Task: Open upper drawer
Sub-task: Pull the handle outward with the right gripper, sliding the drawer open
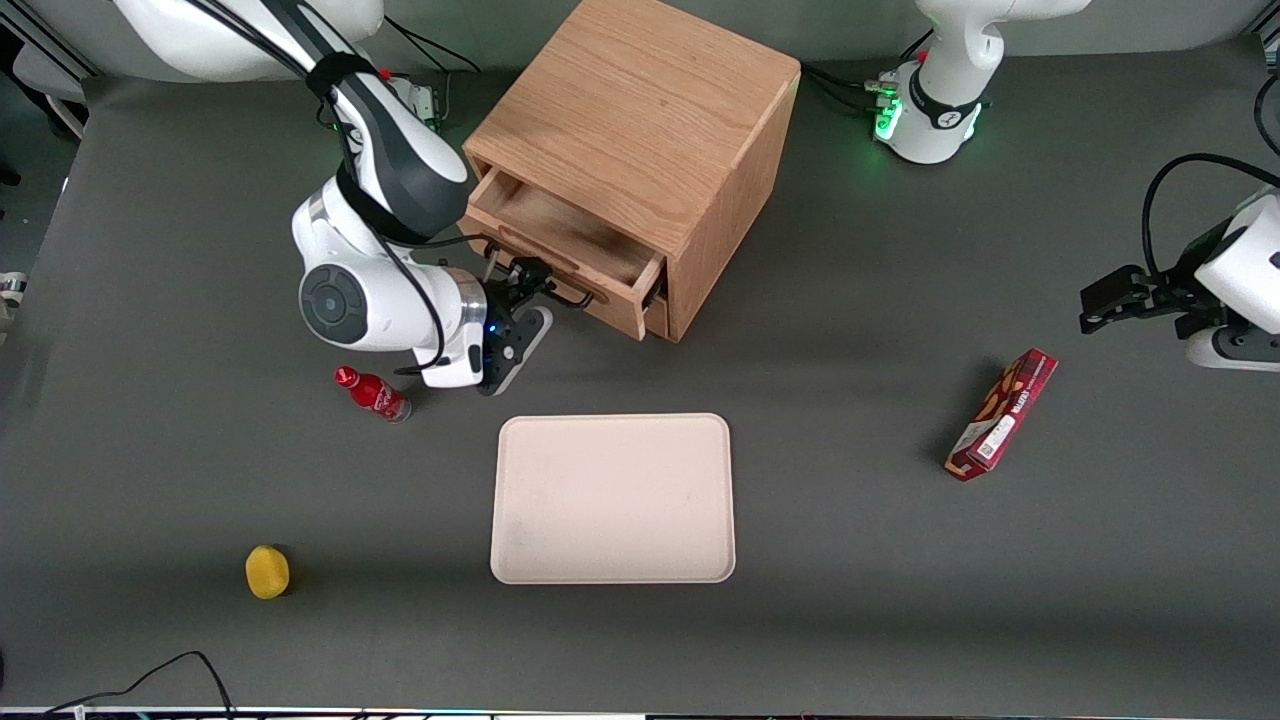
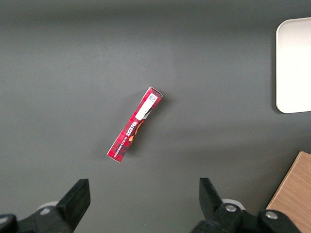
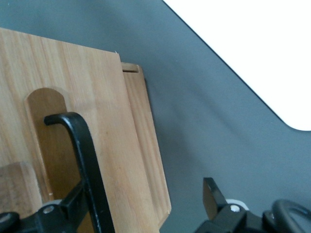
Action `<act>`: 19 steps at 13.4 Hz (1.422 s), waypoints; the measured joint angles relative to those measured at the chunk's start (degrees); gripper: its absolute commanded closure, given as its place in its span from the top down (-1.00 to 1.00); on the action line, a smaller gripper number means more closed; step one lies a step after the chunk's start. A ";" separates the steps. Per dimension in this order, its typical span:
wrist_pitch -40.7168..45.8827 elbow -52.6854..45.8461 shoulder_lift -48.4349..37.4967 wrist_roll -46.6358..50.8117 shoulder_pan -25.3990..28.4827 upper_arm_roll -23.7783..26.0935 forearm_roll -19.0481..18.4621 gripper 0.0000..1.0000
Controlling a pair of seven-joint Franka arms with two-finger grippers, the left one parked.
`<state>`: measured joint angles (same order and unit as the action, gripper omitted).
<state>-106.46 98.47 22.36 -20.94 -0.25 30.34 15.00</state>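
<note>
The wooden cabinet (image 1: 640,110) stands on the grey table. Its upper drawer (image 1: 565,235) is pulled partly out, and its bare wooden inside shows. The long black wire handle (image 1: 572,297) runs along the drawer front (image 3: 97,111). My right gripper (image 1: 530,282) is in front of the drawer, at the handle. In the right wrist view the gripper (image 3: 143,201) is open. The handle (image 3: 87,160) lies against one finger (image 3: 73,204), and the other finger (image 3: 212,194) stands well apart over the table. The lower drawer is mostly hidden under the upper one.
A pale tray (image 1: 612,497) lies nearer the front camera than the cabinet; it also shows in the right wrist view (image 3: 252,48). A red bottle (image 1: 372,393) lies beside my wrist. A yellow object (image 1: 267,572) sits near the front edge. A red box (image 1: 1003,413) lies toward the parked arm's end.
</note>
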 measured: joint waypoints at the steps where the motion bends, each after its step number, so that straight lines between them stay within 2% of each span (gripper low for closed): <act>1: 0.27 -0.98 0.73 0.00 -0.14 -0.06 -0.68 1.00; 19: 5.36 -11.31 7.00 -1.95 -0.39 -2.47 -7.54 1.00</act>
<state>-101.10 87.16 29.36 -22.89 -0.64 27.87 7.46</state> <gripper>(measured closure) 0.000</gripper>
